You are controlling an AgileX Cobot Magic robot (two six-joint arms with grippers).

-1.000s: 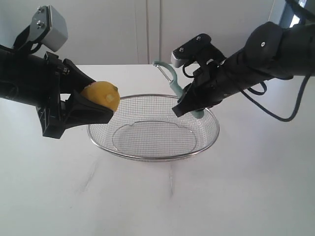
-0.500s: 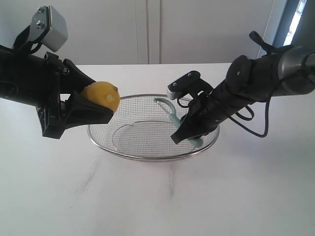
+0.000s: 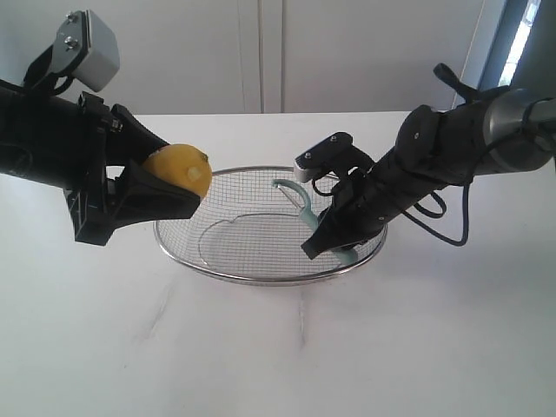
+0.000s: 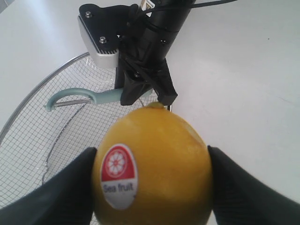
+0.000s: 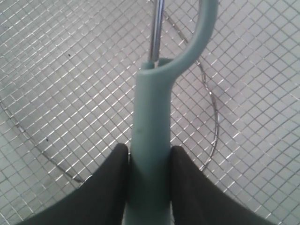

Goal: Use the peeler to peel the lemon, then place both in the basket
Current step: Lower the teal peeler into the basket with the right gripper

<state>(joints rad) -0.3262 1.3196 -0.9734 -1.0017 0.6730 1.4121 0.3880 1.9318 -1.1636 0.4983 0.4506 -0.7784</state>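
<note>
The yellow lemon (image 3: pixel 179 170) with a red and white sticker (image 4: pixel 118 174) is held above the left rim of the basket (image 3: pixel 217 271), my left gripper (image 3: pixel 184 184) shut on it. Inside the right half of the wire-mesh basket (image 5: pixel 61 75) is my right gripper (image 3: pixel 318 241), shut on the teal handle of the peeler (image 3: pixel 306 213). In the right wrist view the peeler (image 5: pixel 152 131) sits between both black fingers (image 5: pixel 108 187), its curved head and metal blade pointing over the mesh. The left wrist view shows the peeler (image 4: pixel 79 98) and the right gripper (image 4: pixel 143 89) beyond the lemon.
The basket stands on a white table (image 3: pixel 417 339). A pale wall or cabinet (image 3: pixel 261 52) runs behind the table. The right arm's cable (image 3: pixel 452 230) loops beside the basket's right rim.
My right gripper has come down with the peeler from above the basket's far rim into the basket, lower and slightly nearer. The left gripper and lemon have not moved.
</note>
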